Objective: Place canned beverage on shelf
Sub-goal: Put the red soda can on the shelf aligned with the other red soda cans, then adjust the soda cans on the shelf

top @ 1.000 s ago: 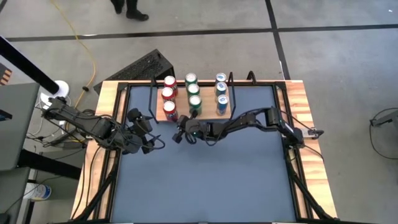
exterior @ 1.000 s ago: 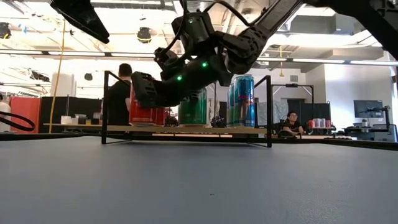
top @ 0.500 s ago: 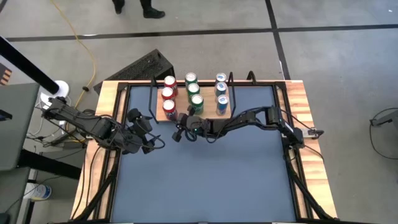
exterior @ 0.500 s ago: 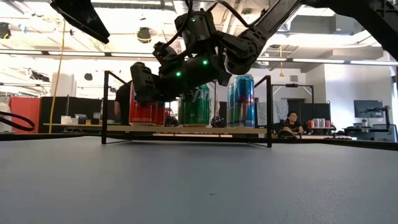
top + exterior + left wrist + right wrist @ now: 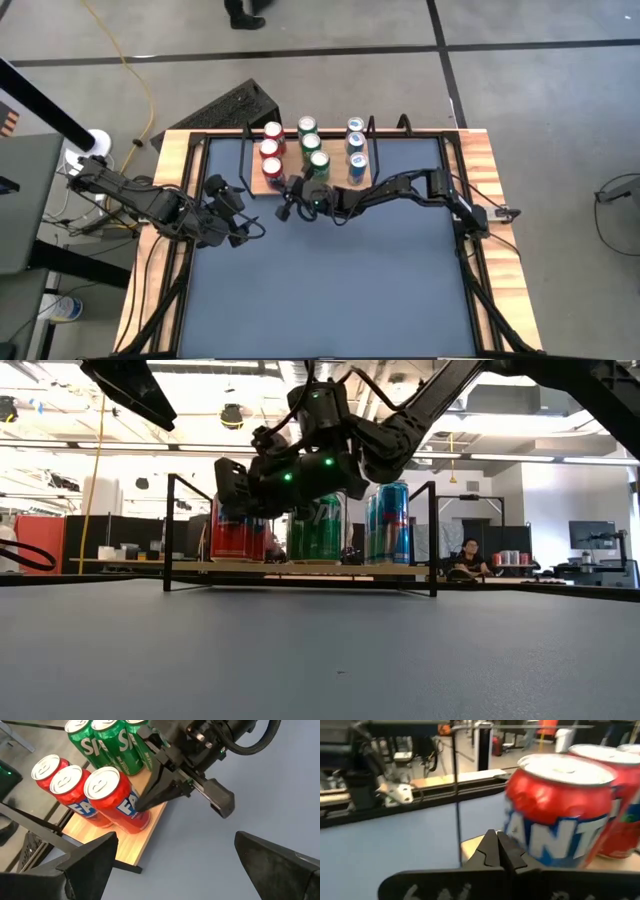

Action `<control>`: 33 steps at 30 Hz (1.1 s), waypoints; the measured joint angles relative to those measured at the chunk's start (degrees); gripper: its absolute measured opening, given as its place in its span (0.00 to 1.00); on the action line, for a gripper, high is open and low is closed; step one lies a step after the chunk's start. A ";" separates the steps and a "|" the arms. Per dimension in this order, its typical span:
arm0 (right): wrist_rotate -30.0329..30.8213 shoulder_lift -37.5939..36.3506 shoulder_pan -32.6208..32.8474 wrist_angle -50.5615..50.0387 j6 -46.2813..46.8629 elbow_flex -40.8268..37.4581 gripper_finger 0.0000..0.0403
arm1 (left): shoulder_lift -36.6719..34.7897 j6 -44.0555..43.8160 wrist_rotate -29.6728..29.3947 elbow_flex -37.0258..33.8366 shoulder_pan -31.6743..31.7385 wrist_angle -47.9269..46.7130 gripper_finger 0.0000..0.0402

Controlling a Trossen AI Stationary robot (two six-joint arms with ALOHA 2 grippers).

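Observation:
The shelf [image 5: 337,172], a light-wood board with a black wire frame, stands at the table's far middle. It holds three red cans on its left, three green cans [image 5: 312,145] in the middle and three blue cans [image 5: 355,145] on its right, all upright. My right gripper [image 5: 284,204] is shut, its tips at the front red can [image 5: 112,797]. My left gripper [image 5: 250,228] is wide open and empty over the table, left of the shelf's near corner. My right gripper's shut fingertips [image 5: 139,808] meet the front red can's near side [image 5: 131,812], about halfway down its wall. The fingers come nearly level from the table's near right. The can stands upright on the shelf's near edge [image 5: 137,845]. Nothing is pinched.
Black rails and wooden borders [image 5: 180,150] run round the blue-grey tabletop [image 5: 340,290], which is bare in front of the shelf. The shelf's wire end frames [image 5: 170,530] rise beside the cans. A person [image 5: 465,560] sits in the room beyond the table.
My right gripper, shut throughout, has risen a little and gone toward the table's far left, up to the front red can. That can seems to have slid a little farther onto the shelf. My left arm has kept still.

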 joint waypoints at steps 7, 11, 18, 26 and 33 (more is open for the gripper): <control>-3.00 -3.35 3.54 -16.01 1.36 -0.07 0.00 | 0.00 0.83 -0.02 0.00 -0.02 -0.26 0.97; 0.08 -9.64 6.15 -28.51 1.59 -1.41 0.00 | 0.00 2.57 -0.14 0.00 -0.01 -0.32 0.97; 7.99 -27.30 6.69 -40.94 6.65 -12.30 0.00 | -0.02 4.50 -0.39 0.00 0.00 -0.44 0.97; 13.08 -40.82 2.71 -46.33 8.05 -13.68 0.00 | -0.02 4.99 -1.83 0.00 0.00 0.22 0.97; 6.97 -37.65 -5.79 -49.80 6.91 -10.05 0.00 | -0.02 3.47 -1.35 0.00 0.00 0.94 0.97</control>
